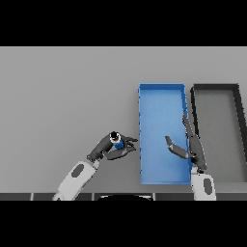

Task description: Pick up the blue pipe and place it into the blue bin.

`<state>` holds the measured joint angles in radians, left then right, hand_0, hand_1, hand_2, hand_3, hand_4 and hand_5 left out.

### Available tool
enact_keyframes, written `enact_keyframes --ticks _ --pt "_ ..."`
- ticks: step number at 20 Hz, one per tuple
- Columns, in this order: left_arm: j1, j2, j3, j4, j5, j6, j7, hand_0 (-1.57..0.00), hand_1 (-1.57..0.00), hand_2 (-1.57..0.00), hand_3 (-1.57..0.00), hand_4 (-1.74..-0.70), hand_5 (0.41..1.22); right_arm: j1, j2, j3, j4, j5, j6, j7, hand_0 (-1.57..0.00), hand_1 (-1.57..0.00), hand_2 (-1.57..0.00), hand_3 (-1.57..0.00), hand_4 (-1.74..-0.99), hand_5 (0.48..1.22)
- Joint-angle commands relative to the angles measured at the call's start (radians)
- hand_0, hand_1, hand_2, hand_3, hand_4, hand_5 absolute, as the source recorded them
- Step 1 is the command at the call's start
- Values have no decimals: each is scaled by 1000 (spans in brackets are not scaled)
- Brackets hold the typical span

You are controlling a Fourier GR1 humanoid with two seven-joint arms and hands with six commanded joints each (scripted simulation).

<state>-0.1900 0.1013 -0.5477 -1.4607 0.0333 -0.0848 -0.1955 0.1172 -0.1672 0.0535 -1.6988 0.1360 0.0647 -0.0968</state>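
Between the curled fingers and thumb of the left hand (112,148) sat the blue pipe (117,142), clamped there with its dark end facing up, over the grey table (62,96). Just to that hand's right lay the blue bin (161,89), its near long wall close to the fingertips; the pipe was outside it. Over the bin's right side hung the right hand (188,144), fingers straight and thumb spread apart, holding nothing. Beyond that hand, right of the blue bin, stood a dark grey bin (215,87).
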Motion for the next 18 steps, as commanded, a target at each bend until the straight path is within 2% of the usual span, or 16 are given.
enact_keyframes --ticks 1,3,6,9,12,15,18 --pt "-2 3 1 -14 0 -7 7 -1528 -1535 -1540 -1539 -1468 1207 -4 -3 -1 -8 3 -5 2 1 1 1 1 -1220 638" --pt "-19 -13 1 -48 6 -21 52 -1544 -1548 -1551 -1550 -1466 1212 -9 -7 -1 3 15 -9 10 1 1 1 1 -1204 640" --pt "-42 -30 -10 -108 0 -39 83 -1557 -1559 -1561 -1560 -1466 1217 -9 -2 8 11 32 -13 -8 1 1 1 1 -1176 643" --pt "-63 -26 5 -123 -3 -64 129 -1564 -1565 -1566 -1566 -1466 1219 -12 -18 -5 12 26 -10 -13 1 1 1 1 -1158 643" --pt "-60 -36 9 -121 -20 -76 144 -1567 -1568 -1568 -1568 -1466 1220 -11 -22 -14 17 27 -18 -29 1 1 1 1 -1145 643" --pt "-49 -48 18 -116 -31 -89 141 -1569 -1569 -1570 -1570 -1466 1220 35 -16 -4 -41 61 -51 -36 1 1 1 1 -1138 643" --pt "-56 -64 27 -109 -53 -96 146 -1570 -1570 -1570 -1570 -1466 1220 96 -9 6 -118 99 -83 -16 1 1 1 1 -1191 642"
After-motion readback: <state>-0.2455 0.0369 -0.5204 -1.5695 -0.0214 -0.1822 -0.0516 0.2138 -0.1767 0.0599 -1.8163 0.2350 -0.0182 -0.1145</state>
